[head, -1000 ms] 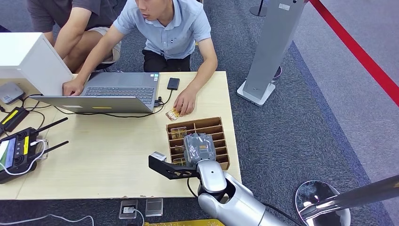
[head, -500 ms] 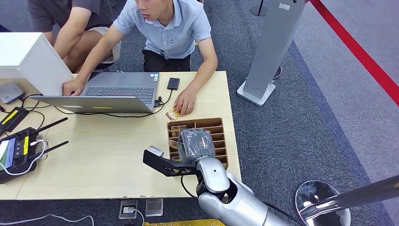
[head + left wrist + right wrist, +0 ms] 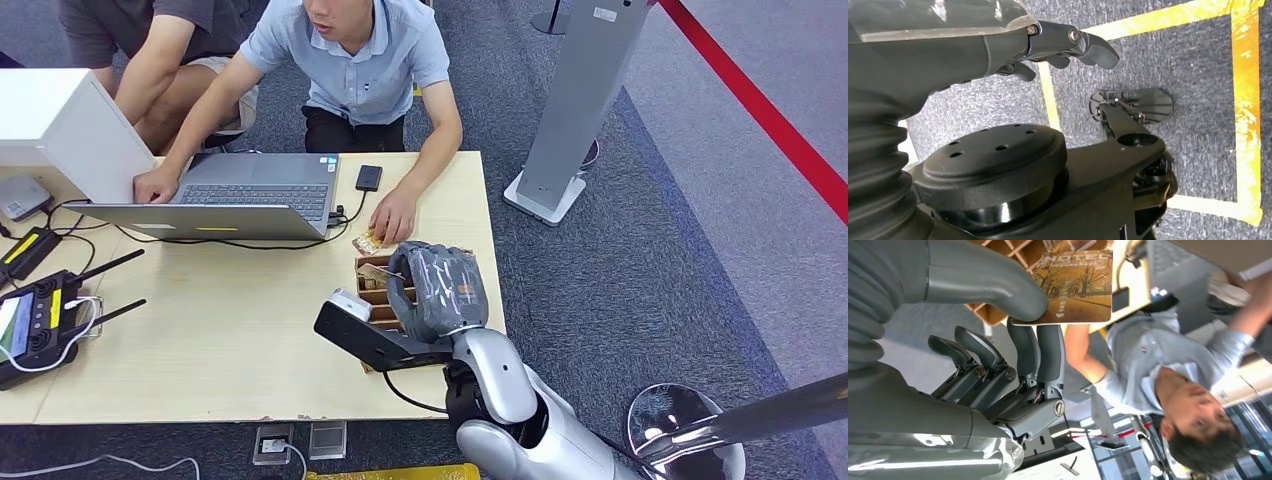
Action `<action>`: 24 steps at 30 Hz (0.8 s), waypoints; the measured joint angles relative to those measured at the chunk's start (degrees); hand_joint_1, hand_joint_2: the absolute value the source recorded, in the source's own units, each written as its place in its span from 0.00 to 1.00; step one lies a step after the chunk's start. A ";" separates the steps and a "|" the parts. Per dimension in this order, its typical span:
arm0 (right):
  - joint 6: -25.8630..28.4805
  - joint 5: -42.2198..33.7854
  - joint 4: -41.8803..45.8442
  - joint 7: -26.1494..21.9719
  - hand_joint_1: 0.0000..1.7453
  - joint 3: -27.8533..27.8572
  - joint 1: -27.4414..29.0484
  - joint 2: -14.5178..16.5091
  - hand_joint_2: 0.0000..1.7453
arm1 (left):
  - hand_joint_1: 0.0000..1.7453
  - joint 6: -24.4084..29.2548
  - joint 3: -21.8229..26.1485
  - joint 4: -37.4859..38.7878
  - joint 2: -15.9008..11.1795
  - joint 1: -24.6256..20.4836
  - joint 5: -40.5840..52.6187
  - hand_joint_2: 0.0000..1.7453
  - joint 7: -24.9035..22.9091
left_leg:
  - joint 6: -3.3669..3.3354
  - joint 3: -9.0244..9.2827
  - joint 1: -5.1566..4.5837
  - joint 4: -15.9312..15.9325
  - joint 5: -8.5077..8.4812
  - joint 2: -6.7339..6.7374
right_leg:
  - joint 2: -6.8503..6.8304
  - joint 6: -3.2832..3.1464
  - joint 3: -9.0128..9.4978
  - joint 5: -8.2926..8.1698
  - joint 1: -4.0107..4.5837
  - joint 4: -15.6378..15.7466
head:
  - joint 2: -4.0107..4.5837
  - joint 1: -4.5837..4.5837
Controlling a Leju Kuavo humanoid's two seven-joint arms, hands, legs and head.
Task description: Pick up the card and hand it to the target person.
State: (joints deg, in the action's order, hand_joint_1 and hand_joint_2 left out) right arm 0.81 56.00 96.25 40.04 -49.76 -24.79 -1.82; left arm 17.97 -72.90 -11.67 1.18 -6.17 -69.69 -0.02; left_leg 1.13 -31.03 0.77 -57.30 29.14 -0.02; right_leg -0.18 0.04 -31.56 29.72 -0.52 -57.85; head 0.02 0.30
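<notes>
Right hand [image 3: 440, 290] is raised over the divided box [image 3: 372, 296] on the table [image 3: 230, 340], pinching a card [image 3: 1073, 287] between thumb [image 3: 993, 280] and fingers [image 3: 1040, 352]. The card carries a tree-lined avenue print and the word HOTEL; from the head view its edge [image 3: 375, 272] shows at the hand's left side, above the box. Left hand [image 3: 1058, 47] hangs over grey carpet marked with yellow tape [image 3: 1248, 100], fingers extended, nothing in it. A person [image 3: 350, 70] crouches behind the table, one hand [image 3: 395, 215] resting on another card [image 3: 367, 241] beside a laptop [image 3: 240, 195] and phone [image 3: 368, 177].
</notes>
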 joint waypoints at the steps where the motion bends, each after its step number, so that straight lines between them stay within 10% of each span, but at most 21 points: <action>1: -0.13 -0.98 1.72 -0.01 1.00 0.42 0.38 -0.60 1.00 | 0.00 0.07 0.09 0.00 0.00 0.01 -0.04 1.00 0.08 | 0.00 -0.01 0.00 0.00 0.00 0.01 | 0.02 0.00 0.00 0.00 0.00 0.00 | 0.00 0.05; 9: 5.35 -19.43 -4.61 -3.84 1.00 0.21 -3.78 -1.58 1.00 | 0.00 -0.80 0.36 0.00 0.00 -0.18 1.99 1.00 0.26 | 0.02 -0.07 0.00 0.01 -0.05 -0.01 | 0.01 -0.04 0.01 -0.04 0.00 -0.04 | 0.00 -0.02; 16: 12.59 -16.21 -32.38 -13.36 1.00 -1.85 -17.06 4.39 1.00 | 0.00 -2.98 -0.08 0.00 -0.10 -0.74 5.45 1.00 0.06 | 0.04 -0.16 0.00 0.01 -0.22 -0.11 | -0.13 -0.07 -0.06 -0.12 0.00 -0.15 | 0.00 -0.07; 24: 12.44 -14.68 -53.80 -13.85 1.00 -3.01 -27.96 9.29 1.00 | 0.00 -3.57 -0.67 0.02 -0.46 -0.95 5.81 1.00 -0.48 | 0.04 -0.22 0.00 0.01 -0.22 -0.11 | -0.16 -0.07 -0.12 -0.11 0.00 -0.14 | 0.00 -0.02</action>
State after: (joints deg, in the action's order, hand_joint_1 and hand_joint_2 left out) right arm 13.25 41.31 42.45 26.19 -52.77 -52.75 7.47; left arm 14.39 -73.57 -11.66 0.72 -7.12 -63.88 -0.50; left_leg 1.17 -31.25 0.77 -57.29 28.91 -0.13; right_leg -0.34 -0.03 -31.68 29.60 -0.52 -57.99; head 0.02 0.28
